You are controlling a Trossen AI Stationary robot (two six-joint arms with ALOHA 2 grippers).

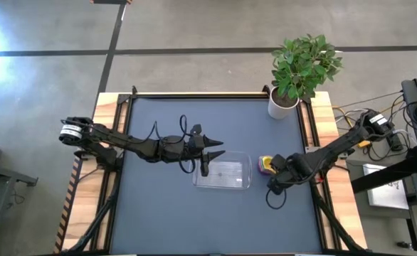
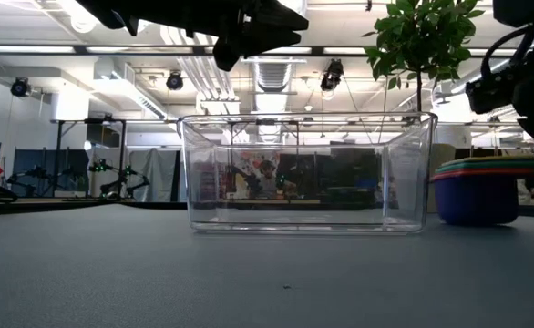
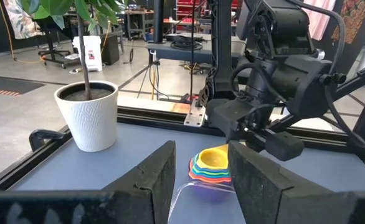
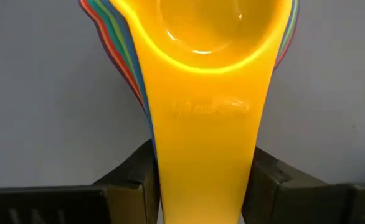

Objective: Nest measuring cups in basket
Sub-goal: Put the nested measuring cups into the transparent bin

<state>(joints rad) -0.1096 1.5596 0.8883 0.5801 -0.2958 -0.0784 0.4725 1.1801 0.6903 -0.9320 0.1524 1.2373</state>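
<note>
Hovering over the left end of one clear basket (image 1: pixel 223 174), the left gripper (image 1: pixel 210 151) has its jaws spread, holding nothing. One basket sits mid-tabletop (image 1: pixel 159 220). Just right of it, outside, stands one nested stack of measuring cups (image 1: pixel 266 164), yellow on top; I can't count the layers. The right gripper (image 4: pixel 202 177) has its jaws pinching the stack's yellow handle.
</note>
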